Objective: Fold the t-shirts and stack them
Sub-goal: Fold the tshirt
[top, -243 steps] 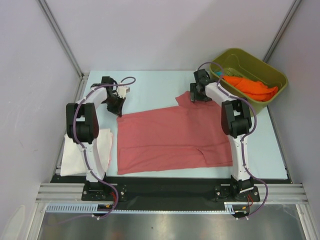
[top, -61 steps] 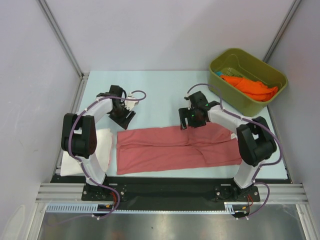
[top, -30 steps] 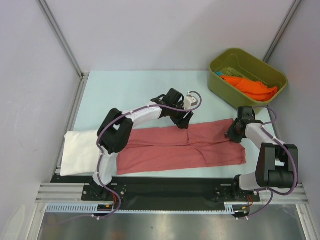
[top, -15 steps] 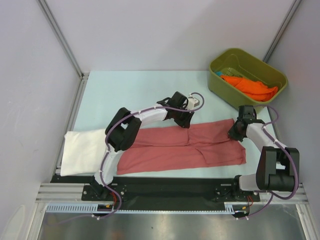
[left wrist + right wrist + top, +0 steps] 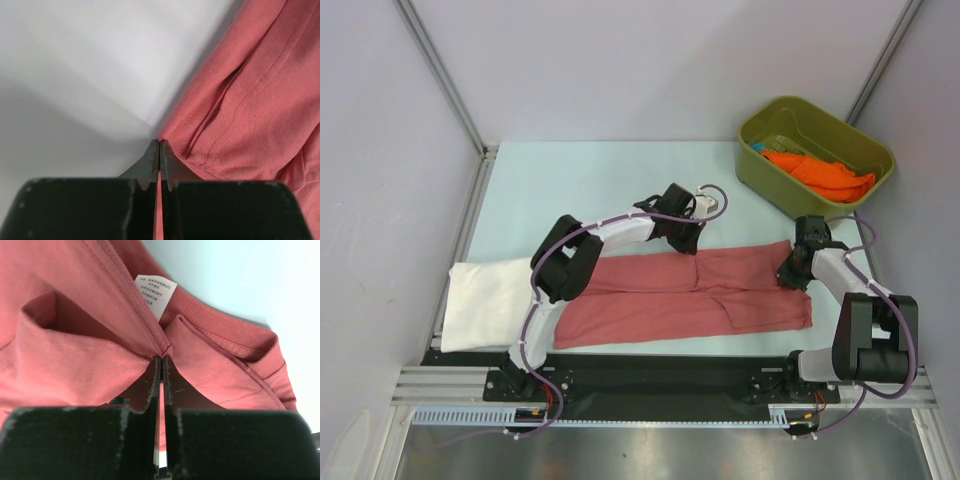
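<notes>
The salmon-red t-shirt (image 5: 660, 295) lies as a long folded strip across the table's middle. My left gripper (image 5: 686, 243) sits at the strip's far edge, near its middle. In the left wrist view this gripper (image 5: 159, 144) is shut, with the t-shirt's hem (image 5: 235, 110) pinched at its tips. My right gripper (image 5: 788, 272) is at the strip's right end. There it (image 5: 161, 358) is shut on a pinch of cloth just below the neck label (image 5: 155, 292). A folded white t-shirt (image 5: 485, 300) lies at the left. An orange t-shirt (image 5: 820, 175) and a bit of teal cloth (image 5: 760, 150) lie in the bin.
The olive-green bin (image 5: 845, 125) stands at the back right, close behind my right arm. Grey walls close in the table on the left, back and right. Bare pale-blue table (image 5: 590, 180) shows behind the red strip.
Since eight seconds ago the red t-shirt went from spread wide to a narrow strip. In the last second both grippers closed on its cloth, the left at the far edge, the right near the collar.
</notes>
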### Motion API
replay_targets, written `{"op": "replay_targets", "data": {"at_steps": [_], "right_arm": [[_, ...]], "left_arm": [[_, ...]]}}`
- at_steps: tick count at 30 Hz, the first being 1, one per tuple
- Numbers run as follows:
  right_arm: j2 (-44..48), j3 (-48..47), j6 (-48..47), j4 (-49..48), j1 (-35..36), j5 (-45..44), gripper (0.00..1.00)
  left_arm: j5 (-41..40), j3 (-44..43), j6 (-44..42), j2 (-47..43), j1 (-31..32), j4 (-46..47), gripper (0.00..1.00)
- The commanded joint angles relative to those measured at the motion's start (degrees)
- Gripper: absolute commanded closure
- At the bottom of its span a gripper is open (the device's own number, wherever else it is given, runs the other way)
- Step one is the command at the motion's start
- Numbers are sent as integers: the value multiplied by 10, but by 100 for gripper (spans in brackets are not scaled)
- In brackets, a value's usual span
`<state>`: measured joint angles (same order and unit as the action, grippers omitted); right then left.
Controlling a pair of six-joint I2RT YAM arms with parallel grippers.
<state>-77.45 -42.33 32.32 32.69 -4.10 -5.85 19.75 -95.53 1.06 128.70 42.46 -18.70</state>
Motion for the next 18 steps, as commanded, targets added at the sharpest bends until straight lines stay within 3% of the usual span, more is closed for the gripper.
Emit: {"op": "replay_targets", "data": {"at_steps": [1,5,7,9,11,14,18], "right_arm": [[-18,-1,-13,-2,-1,-31,96],[-17,-18,-23,8,-1,-42,80],[-9,-28,-28,14,-1,-43,67],[1,-37,-33,22,-1,-43,55],[18,-57,-35,40,-1,-50,52],[37,-75,-28,63,-3,-68,53],[77,-80,13,108,-16,-84,55]], "left_arm": [[1,-19,-1,-1,-11,-19,100],[32,-27,0,-3,-11,-26,98],[52,-39,-2,-4,-11,-32,89],[64,-51,-5,-5,-11,-47,68],[82,-80,-9,-7,-13,-62,57],[99,-134,-40,-14,-19,-108,51],[82,-205,-101,-36,-50,-238,47]]}}
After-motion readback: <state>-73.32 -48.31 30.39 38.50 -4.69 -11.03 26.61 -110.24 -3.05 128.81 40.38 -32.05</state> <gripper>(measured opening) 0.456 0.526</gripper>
